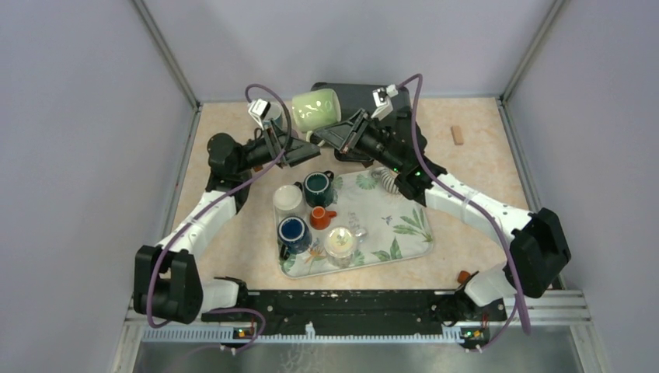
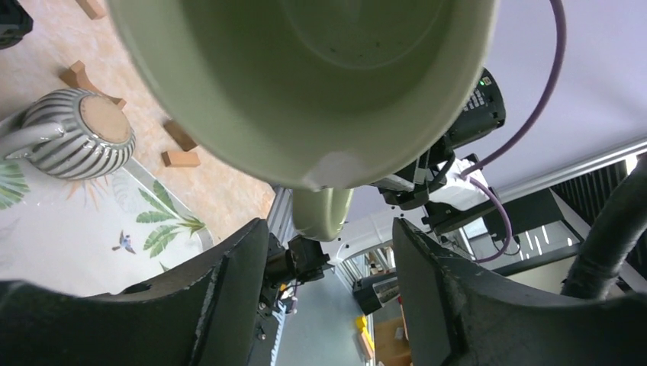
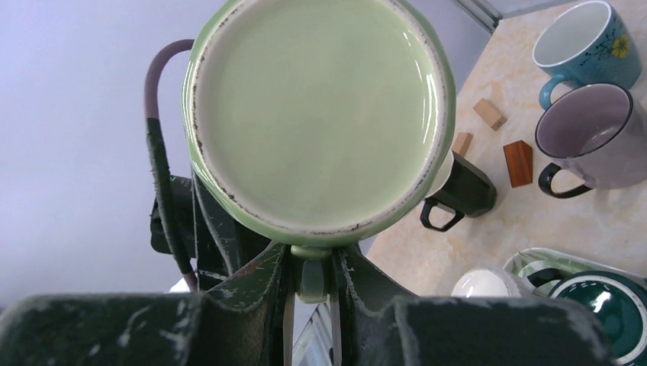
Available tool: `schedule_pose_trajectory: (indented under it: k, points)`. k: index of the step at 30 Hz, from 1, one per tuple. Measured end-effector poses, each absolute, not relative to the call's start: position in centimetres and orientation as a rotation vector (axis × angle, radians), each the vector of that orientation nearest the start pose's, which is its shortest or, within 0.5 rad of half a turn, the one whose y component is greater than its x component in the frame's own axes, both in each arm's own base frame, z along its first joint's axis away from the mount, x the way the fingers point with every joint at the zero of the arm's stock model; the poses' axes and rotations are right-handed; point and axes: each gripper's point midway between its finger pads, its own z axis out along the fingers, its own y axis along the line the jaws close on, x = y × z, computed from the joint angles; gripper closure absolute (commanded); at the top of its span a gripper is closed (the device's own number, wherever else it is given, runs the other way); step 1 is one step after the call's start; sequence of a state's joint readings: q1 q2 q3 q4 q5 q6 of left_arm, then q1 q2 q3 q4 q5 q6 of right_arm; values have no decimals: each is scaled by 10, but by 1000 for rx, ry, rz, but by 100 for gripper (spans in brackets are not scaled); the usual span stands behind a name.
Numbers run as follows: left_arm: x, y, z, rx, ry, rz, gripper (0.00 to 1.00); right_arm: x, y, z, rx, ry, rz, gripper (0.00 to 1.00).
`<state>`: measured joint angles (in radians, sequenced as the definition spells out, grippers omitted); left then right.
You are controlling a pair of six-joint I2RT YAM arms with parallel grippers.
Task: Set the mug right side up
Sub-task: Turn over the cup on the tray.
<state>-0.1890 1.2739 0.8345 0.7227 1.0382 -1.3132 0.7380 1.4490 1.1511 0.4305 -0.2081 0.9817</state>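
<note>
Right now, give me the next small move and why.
Probably bring the left gripper onto the handle of the green mug and close: its jaws stand apart just short of it, while the right gripper holds the mug sideways, aloft, by the handle.

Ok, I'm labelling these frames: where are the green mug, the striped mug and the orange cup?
green mug (image 3: 317, 114), right wrist view, its flat base.
striped mug (image 2: 69, 149), left wrist view, its ribbed side.
orange cup (image 1: 319, 218), top view, its body.
</note>
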Motion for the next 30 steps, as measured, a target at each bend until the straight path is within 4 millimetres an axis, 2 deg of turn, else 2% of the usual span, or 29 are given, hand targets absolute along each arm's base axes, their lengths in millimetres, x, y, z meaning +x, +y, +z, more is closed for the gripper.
schedule_pose_trajectory:
  k: [5,8,20,30]
  points:
    - [272,-236,347,174,1710,-1862,45,308,375,360,17,1659,1524,100]
    - [272,-240,346,159,1711,-1870,50,307,375,363,18,1648,1533,100]
    - [278,-242,345,83,1676,-1912,62,305,378,362,13,1640,1545,100]
    - [281,-241,347,50,1654,-1916,64,303,379,364,6,1622,1555,100]
